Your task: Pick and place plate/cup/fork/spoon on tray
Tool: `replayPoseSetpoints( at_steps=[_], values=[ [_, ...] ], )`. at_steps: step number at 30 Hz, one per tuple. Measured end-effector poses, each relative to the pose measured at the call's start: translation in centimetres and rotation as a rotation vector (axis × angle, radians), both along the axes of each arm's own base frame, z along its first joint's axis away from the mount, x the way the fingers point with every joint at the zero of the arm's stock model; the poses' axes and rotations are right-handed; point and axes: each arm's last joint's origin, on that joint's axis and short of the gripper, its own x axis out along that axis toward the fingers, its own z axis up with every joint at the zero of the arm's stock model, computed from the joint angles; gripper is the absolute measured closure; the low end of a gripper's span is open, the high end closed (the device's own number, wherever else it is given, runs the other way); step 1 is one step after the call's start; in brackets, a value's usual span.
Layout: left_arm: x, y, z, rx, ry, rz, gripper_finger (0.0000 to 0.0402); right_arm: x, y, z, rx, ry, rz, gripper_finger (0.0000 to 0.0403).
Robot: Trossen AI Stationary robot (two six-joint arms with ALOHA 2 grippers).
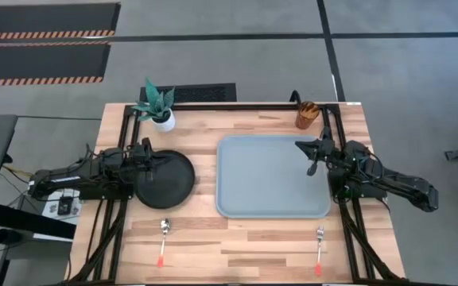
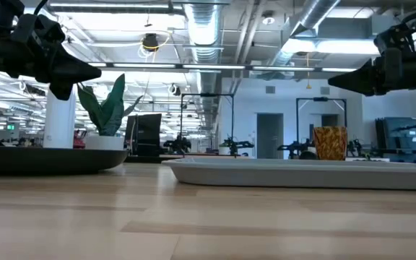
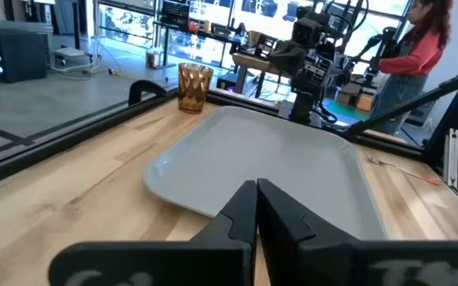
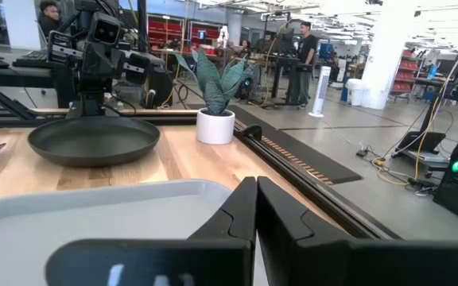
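The black plate (image 1: 165,181) lies flat on the wooden table, left of the pale grey-blue tray (image 1: 273,179). The amber cup (image 1: 306,115) stands upright behind the tray's far right corner. The spoon (image 1: 164,238) lies near the front edge in front of the plate, and the fork (image 1: 320,248) lies in front of the tray's right corner. My left gripper (image 1: 148,152) is shut and empty, raised over the plate's far left rim (image 2: 49,159). My right gripper (image 1: 312,160) is shut and empty, raised over the tray's right part (image 2: 302,172).
A white pot with a green plant (image 1: 159,107) stands at the far edge behind the plate. Black frame rails (image 1: 213,105) run along the table's far edge and both sides. Bare wood shows between the plate and the tray and along the front edge. People stand in the room beyond.
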Motion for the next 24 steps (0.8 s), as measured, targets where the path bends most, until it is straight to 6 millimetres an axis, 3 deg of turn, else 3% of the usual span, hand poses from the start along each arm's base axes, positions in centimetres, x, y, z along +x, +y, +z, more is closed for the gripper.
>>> replayPoseSetpoints(
  at_steps=[15,24],
  values=[
    [0.0,0.0,0.01,-0.004,-0.002,0.0,0.0401,0.0,0.0,0.01,0.0,0.0,0.0,0.0369],
    [0.01,-0.03,0.04,-0.117,-0.03,-0.003,0.0401,0.0,0.0,0.0,0.0,0.0,0.0,0.0369]
  ],
)
